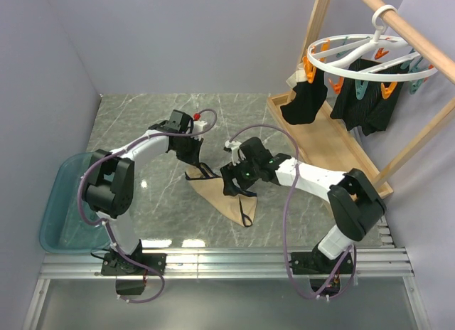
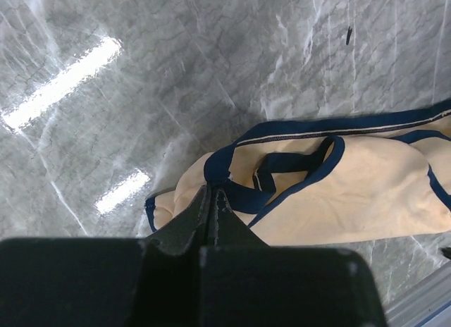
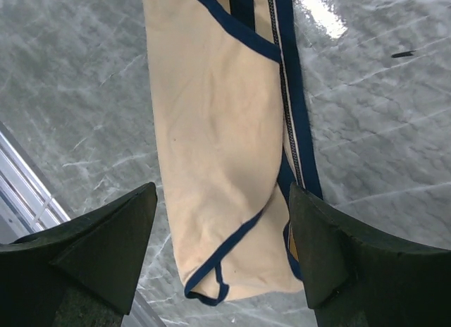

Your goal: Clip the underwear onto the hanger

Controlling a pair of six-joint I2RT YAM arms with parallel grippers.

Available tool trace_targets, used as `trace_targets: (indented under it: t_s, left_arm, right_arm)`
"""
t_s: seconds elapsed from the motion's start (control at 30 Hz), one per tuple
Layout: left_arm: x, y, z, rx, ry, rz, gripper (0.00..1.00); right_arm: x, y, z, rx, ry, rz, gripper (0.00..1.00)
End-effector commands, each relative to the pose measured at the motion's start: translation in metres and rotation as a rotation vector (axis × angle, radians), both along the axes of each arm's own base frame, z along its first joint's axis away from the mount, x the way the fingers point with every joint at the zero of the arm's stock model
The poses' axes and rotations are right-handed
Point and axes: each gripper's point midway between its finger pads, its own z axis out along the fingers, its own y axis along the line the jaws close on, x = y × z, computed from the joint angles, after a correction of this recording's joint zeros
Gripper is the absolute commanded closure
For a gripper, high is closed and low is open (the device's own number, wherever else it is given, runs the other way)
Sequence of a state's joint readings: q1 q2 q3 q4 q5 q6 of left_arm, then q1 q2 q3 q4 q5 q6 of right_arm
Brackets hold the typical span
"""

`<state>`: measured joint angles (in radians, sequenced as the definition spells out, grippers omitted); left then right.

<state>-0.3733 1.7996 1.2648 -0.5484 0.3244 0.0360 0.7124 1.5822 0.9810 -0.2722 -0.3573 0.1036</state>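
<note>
The underwear [image 1: 222,200] is beige with navy trim and lies flat on the marble table between the arms. My left gripper [image 1: 202,171] is shut, and its tips [image 2: 214,194] pinch the navy trim at the underwear's [image 2: 338,189] far-left end. My right gripper [image 1: 239,188] is open and hovers low over the underwear's other end [image 3: 211,137], a finger [image 3: 134,228] on each side of the cloth without touching it. The white ring hanger [image 1: 370,60] hangs from the wooden rod at the back right, with orange and teal clips.
Two black garments [image 1: 306,99] [image 1: 366,102] hang clipped to the hanger. The wooden rod frame's base [image 1: 334,141] lies on the table's right side. A teal tub [image 1: 60,209] sits at the left edge. A metal rail [image 1: 227,262] runs along the front.
</note>
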Motion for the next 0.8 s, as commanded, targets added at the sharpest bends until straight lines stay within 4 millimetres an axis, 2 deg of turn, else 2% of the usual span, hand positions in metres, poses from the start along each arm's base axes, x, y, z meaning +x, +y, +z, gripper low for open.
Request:
trace_targets:
  t_s: [0.0,0.1,0.27,0.3,0.5,0.6,0.67,0.7,0.77]
  left_arm:
    - [0.008,-0.007,0.008,-0.045,-0.01,-0.002,1.0]
    - [0.007,-0.008,0.007,-0.052,-0.001,-0.006,1.0]
    - [0.004,-0.006,0.005,-0.051,0.008,-0.012,1.0]
    - [0.004,-0.005,0.005,-0.05,0.009,-0.012,1.0]
    - [0.004,-0.006,0.007,-0.065,0.013,-0.011,1.0]
    - [0.004,-0.006,0.006,-0.069,0.015,-0.01,1.0]
    - [0.006,-0.007,0.006,-0.071,0.012,-0.009,1.0]
    - [0.005,-0.008,0.006,-0.074,0.014,-0.009,1.0]
    - [0.006,-0.008,0.007,-0.076,0.015,-0.01,1.0]
  right_arm:
    - [0.009,0.021,0.014,0.095,-0.009,0.021,0.18]
    - [0.015,0.024,0.001,0.078,-0.003,0.023,0.18]
    - [0.022,0.036,-0.003,0.098,0.009,0.031,0.24]
    - [0.023,0.037,-0.009,0.089,0.023,0.028,0.27]
    - [0.031,0.043,-0.012,0.086,0.026,0.024,0.45]
    - [0.033,0.043,-0.015,0.07,0.023,0.035,0.52]
    - [0.033,0.043,-0.016,0.064,0.024,0.043,0.53]
    - [0.031,0.042,-0.019,0.056,0.034,0.044,0.59]
    - [0.032,0.039,-0.022,0.047,0.032,0.033,0.6]
